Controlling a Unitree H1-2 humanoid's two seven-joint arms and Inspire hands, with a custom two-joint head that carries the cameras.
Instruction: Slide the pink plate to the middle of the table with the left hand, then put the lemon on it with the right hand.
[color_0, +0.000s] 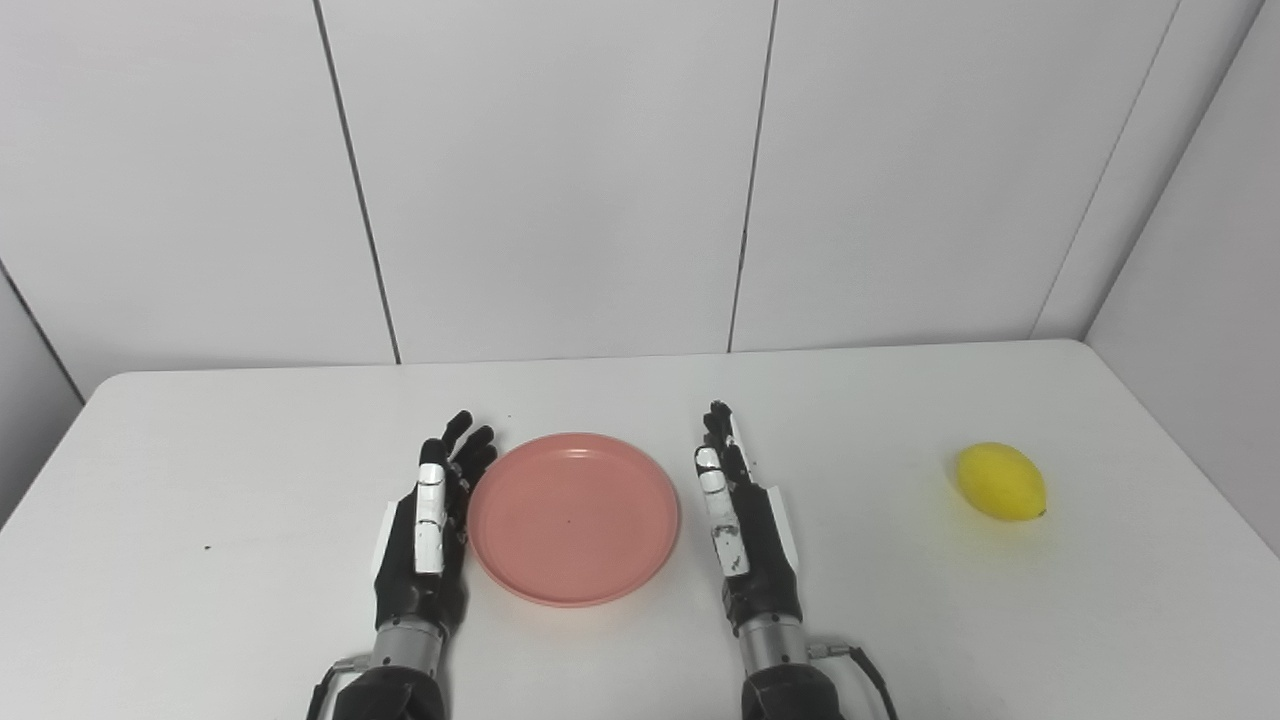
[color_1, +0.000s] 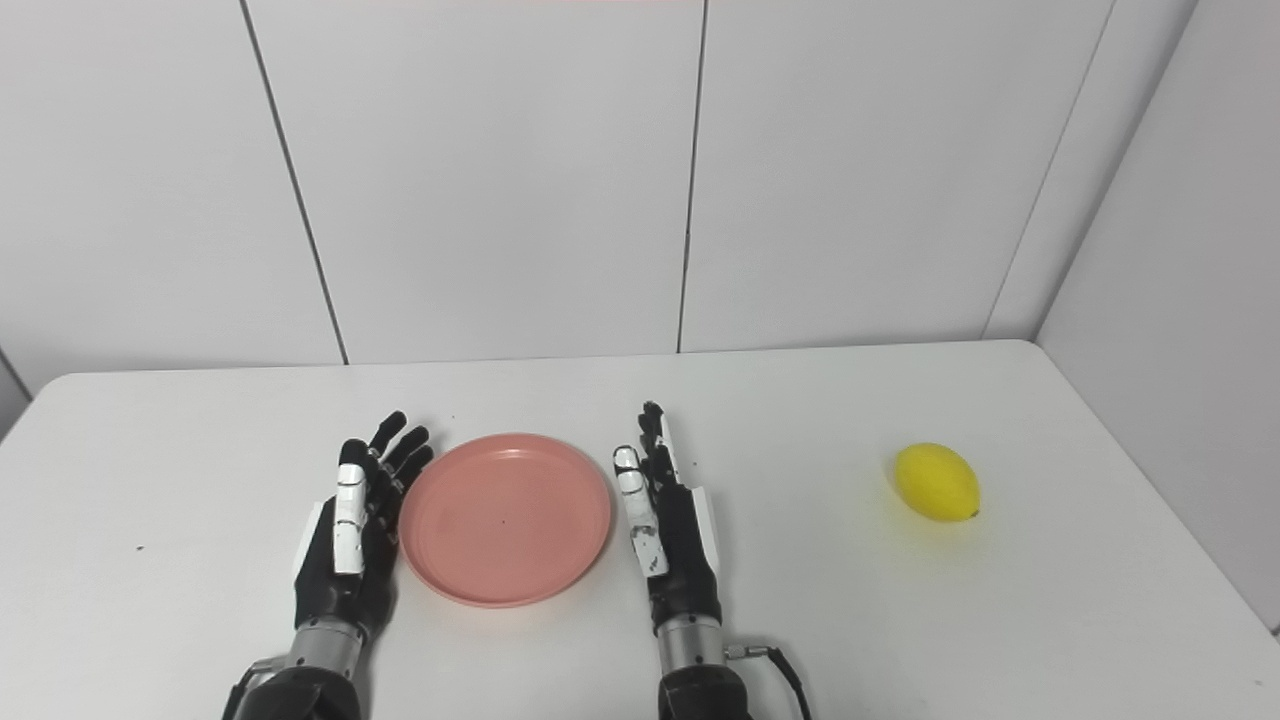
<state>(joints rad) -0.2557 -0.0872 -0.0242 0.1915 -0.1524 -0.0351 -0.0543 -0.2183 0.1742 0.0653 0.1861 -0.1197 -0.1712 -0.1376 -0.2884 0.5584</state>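
Note:
The pink plate (color_0: 574, 518) lies flat on the white table (color_0: 250, 480), a little left of the table's middle, with nothing on it. My left hand (color_0: 432, 530) stands edge-up right against the plate's left rim, fingers stretched out and holding nothing. My right hand (color_0: 738, 525) is open too, just right of the plate with a small gap to the rim. The yellow lemon (color_0: 1001, 481) rests on its side far to the right, well away from both hands.
White wall panels (color_0: 560, 170) rise behind the table's far edge, and a side wall (color_0: 1200, 330) closes in at the right, near the lemon. A small dark speck (color_0: 207, 547) marks the table at the left.

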